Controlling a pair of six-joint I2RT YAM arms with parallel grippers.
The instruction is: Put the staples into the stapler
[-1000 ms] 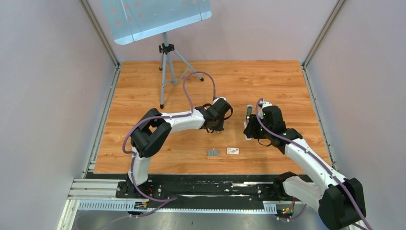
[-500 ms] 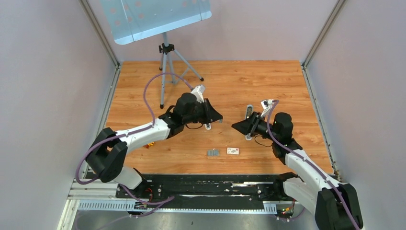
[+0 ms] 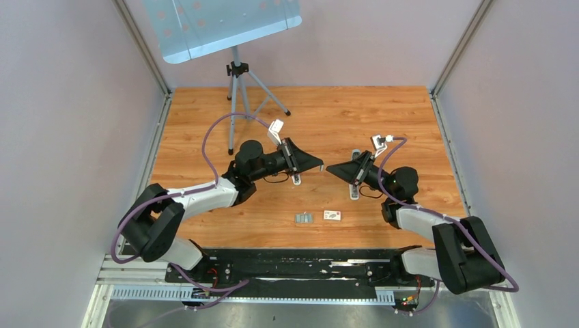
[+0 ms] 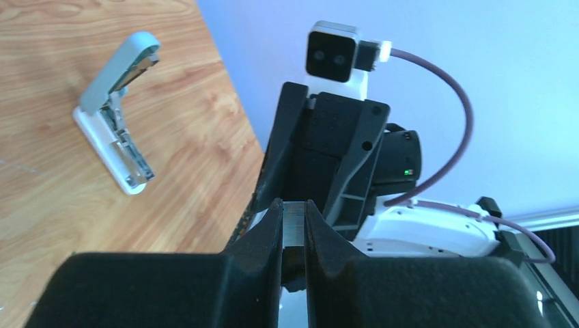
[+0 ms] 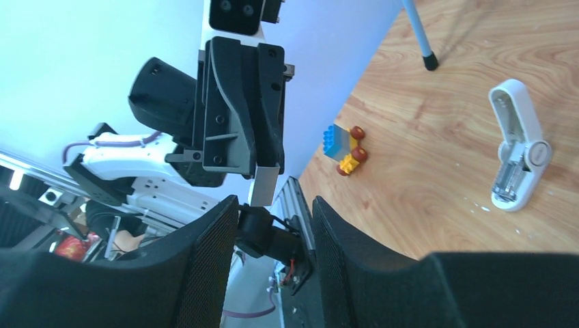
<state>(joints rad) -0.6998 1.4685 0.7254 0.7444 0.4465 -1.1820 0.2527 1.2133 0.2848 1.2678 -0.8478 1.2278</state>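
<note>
Staples: we find one grey strip [image 5: 265, 184] pinched in the left gripper [image 3: 315, 162], aloft between the arms; spare strips [image 3: 304, 218] lie on the table [image 3: 410, 116]. Facing it, the right gripper [image 5: 273, 205] stands spread, gap aligned with the strip (a handover, we judge). Next move: close squarely on the strip's free end, then carry it to the open stapler [image 4: 116, 130].
</note>
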